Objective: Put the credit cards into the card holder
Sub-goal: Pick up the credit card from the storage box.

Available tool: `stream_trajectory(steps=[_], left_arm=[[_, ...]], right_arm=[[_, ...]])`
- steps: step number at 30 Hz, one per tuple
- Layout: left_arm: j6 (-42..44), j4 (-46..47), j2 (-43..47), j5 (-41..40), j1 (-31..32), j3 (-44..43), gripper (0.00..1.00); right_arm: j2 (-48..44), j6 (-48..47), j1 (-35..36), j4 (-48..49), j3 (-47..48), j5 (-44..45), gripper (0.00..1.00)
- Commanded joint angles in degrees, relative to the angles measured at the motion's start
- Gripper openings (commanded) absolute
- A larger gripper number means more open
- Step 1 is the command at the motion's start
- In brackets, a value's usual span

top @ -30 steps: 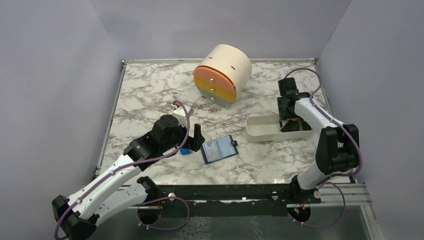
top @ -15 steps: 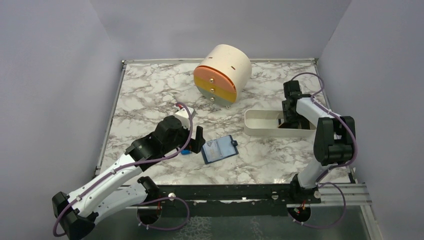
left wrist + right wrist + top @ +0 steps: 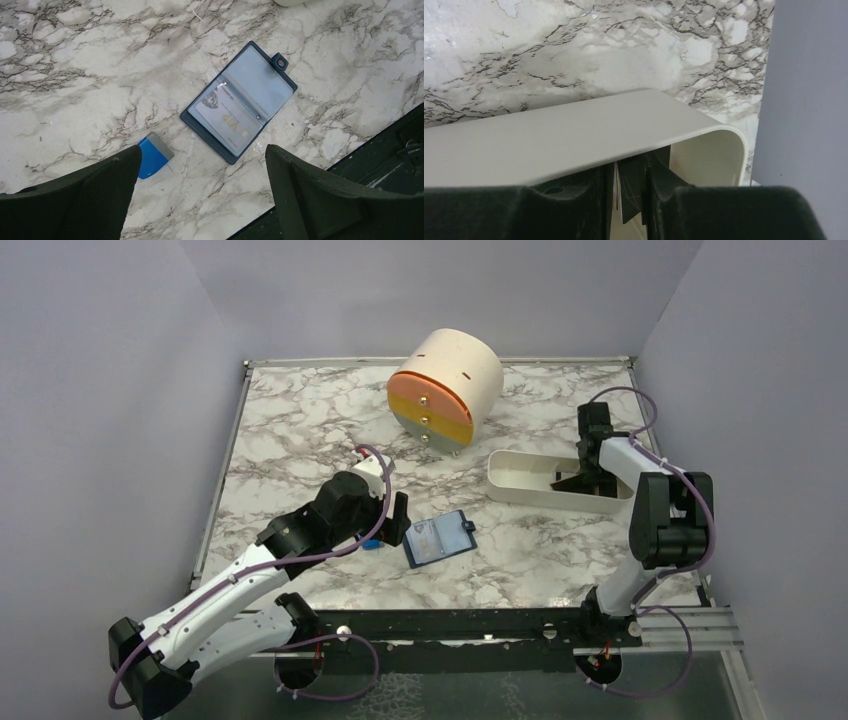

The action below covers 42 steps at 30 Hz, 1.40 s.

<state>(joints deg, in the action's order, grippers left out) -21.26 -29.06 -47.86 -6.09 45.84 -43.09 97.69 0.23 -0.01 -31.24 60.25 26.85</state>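
Credit card lettered "VIP" inside open card holder

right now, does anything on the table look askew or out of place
The white tray sits at a slant to the table edges, with the right gripper inside it. Otherwise nothing stands out; the wallet lies open and flat.

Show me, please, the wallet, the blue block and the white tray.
wallet (image 3: 239, 102), left wrist view, middle of open inside.
blue block (image 3: 151, 160), left wrist view, blue face.
white tray (image 3: 538, 497), top view, near wall.
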Motion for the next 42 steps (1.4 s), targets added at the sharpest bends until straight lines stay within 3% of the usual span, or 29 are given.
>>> stream_trajectory(steps=[1,5,17,21,24,32,42], left_arm=[[0.0,-0.7,-0.3,-1.5,0.2,-1.7,0.97],[0.1,-0.8,-0.3,-1.4,0.2,-1.9,0.97],[-0.3,-0.9,0.1,-0.5,0.2,-1.8,0.97],[-0.5,-0.9,0.2,-0.1,0.2,-1.7,0.97],[-0.7,-0.9,0.3,-0.1,0.2,-1.6,0.97],[-1.4,-0.8,1.1,-1.2,0.2,-1.2,0.97],[-2.1,-0.8,1.0,-2.6,0.2,-0.9,0.94]], right_arm=[[-3.2,-0.1,-0.1,-0.2,1.4,-3.1,0.16],[-6.0,-0.6,-0.1,-0.6,1.7,-5.3,0.02],[-9.2,1.7,-0.1,-1.2,0.3,-19.9,0.03],[-6.7,2.4,-0.1,-0.1,-0.6,-18.4,0.11],[-5.3,2.8,-0.1,-0.9,0.0,-16.7,0.01],[-9.0,6.0,-0.1,-8.2,6.1,-9.5,0.01],[-14.4,9.5,0.5,-14.6,8.7,-12.0,0.01]])
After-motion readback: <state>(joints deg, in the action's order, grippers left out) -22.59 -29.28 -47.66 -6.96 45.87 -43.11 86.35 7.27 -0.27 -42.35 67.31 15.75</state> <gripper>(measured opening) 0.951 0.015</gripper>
